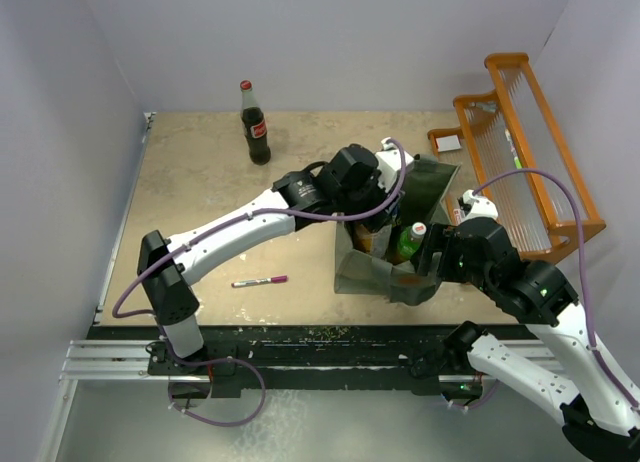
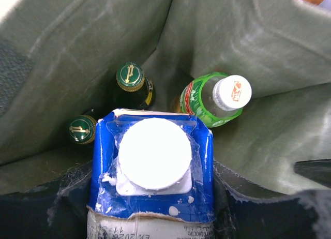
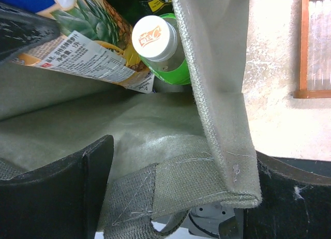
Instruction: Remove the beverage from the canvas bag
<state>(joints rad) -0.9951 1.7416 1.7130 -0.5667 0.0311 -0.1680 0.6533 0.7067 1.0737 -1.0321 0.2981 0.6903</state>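
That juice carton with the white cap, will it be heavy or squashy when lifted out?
Probably heavy for its size: the juice carton looks large and its white cap is on. Its paperboard walls may dent between the fingers of the left gripper. It stands close to the green bottle in the canvas bag, so it could nudge that coming up.

White arm links (image 1: 240, 230), black joint housings (image 1: 350, 177), looping purple cables (image 1: 540, 172), black padded fingers (image 3: 57, 192)

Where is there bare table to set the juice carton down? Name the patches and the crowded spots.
Bare: the table around the cola bottle, down to the left arm; the front strip by the pink marker. Crowded: the right side, where the canvas bag and the orange rack sit close.
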